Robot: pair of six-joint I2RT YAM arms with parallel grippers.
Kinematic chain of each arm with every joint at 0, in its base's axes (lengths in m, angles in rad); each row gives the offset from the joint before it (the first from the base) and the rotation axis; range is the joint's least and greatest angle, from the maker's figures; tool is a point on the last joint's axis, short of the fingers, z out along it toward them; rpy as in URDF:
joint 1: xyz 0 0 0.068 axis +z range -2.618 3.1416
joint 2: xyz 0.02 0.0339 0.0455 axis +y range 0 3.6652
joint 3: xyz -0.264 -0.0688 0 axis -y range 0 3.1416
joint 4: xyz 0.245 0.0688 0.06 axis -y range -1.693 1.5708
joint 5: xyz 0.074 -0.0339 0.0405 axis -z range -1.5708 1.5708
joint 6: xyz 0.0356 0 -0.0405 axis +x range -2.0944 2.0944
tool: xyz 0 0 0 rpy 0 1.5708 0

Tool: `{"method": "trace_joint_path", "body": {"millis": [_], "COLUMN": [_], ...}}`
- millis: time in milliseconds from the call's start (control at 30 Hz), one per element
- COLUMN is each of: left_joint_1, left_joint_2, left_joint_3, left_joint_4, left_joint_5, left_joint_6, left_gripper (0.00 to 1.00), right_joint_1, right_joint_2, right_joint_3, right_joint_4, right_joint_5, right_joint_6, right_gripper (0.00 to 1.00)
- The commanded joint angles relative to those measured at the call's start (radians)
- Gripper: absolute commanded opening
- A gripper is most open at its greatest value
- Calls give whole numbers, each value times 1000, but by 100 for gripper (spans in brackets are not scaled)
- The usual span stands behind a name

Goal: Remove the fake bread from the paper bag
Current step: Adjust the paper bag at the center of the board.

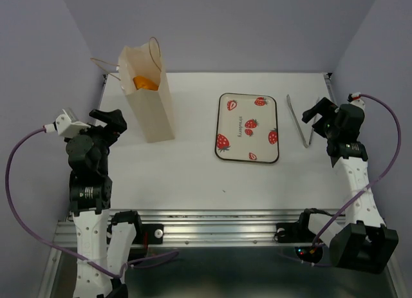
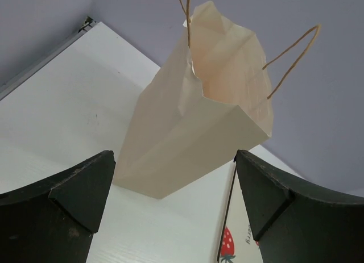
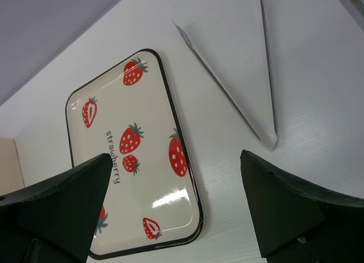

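Observation:
The cream paper bag [image 1: 149, 95] stands upright at the back left of the table, mouth open, cord handles up. An orange piece of fake bread [image 1: 145, 83] shows inside its mouth; the other pastries are hidden. My left gripper [image 1: 111, 123] is open and empty, just left of the bag, well above the table. The left wrist view shows the bag [image 2: 193, 126] ahead between the open fingers [image 2: 68, 200]. My right gripper [image 1: 313, 112] is open and empty at the far right, right of the tray; its fingers [image 3: 284, 206] frame part of the tray.
A white strawberry-print tray [image 1: 248, 127] lies flat right of centre, also seen in the right wrist view [image 3: 133, 155]. Metal tongs [image 1: 297, 120] lie beside the right gripper, seen as a V shape [image 3: 250, 87]. Purple walls enclose the table.

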Motion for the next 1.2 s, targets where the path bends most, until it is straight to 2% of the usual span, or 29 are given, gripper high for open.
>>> {"method": "trace_joint_path", "body": {"millis": [0,67,200,300,467,767,967,1067,1100,1167], "left_joint_1": [2,2,2,2,2,2,2,2,2,2], "left_joint_2": [93,160,401,492,677,898,1079,1139,1148,1145], "left_joint_3": [38,67,234,341,505,654,823,895,914,928], "left_joint_4": [100,122,91,91,47,30,-56,-87,-84,-58], "left_joint_5": [20,37,80,115,13,113,65,80,80,112], "left_joint_6": [3,38,113,156,207,324,365,364,362,370], "left_gripper": [99,99,99,99,99,99,98,52,24,6], "right_joint_1": [-4,-4,-4,-4,-4,-4,-4,-4,-4,-4], "right_joint_2": [-24,-22,-11,-11,-17,-11,-8,-4,-2,1], "right_joint_3": [10,10,15,18,18,29,30,29,29,29], "right_joint_4": [17,17,19,17,17,14,10,10,10,11], "right_joint_5": [-5,-26,-60,-62,-51,-34,-29,-26,-26,-32], "right_joint_6": [-1,-21,-46,-54,-69,-78,-87,-92,-92,-95], "right_gripper": [100,100,100,100,100,100,100,100,100,100]}}
